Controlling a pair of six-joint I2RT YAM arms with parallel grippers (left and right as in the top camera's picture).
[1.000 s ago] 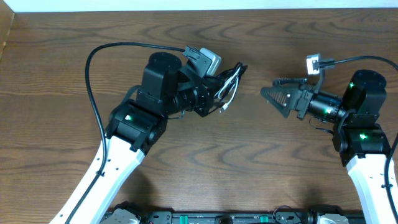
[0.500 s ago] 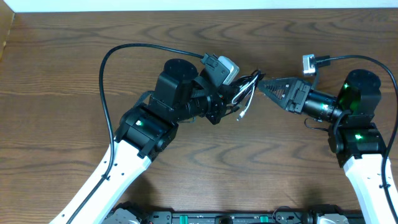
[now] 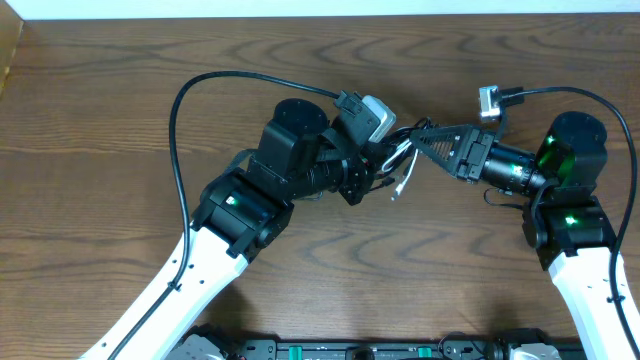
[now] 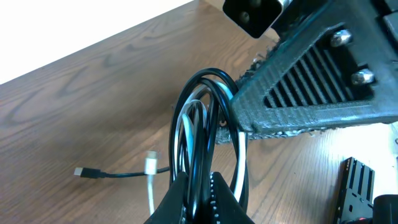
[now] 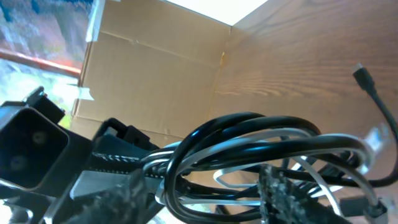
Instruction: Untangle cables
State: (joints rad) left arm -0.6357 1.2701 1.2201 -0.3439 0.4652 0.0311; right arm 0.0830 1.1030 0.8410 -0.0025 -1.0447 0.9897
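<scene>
Overhead: left tool (image 3: pixel 378 166) clenched on blk/wht cables (image 3: pixel 404 162), coil sticking out right, where right tool (image 3: pixel 424 139), spread open, straddles the loops.

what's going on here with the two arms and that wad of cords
The left gripper is clamped on a looped bundle of black and white cables, holding the loops out toward the other arm. The right gripper is at the bundle from the opposite side, fingers apart around the loops, not closed on them. The two cords are wound together, with loose plug ends trailing out.
</scene>
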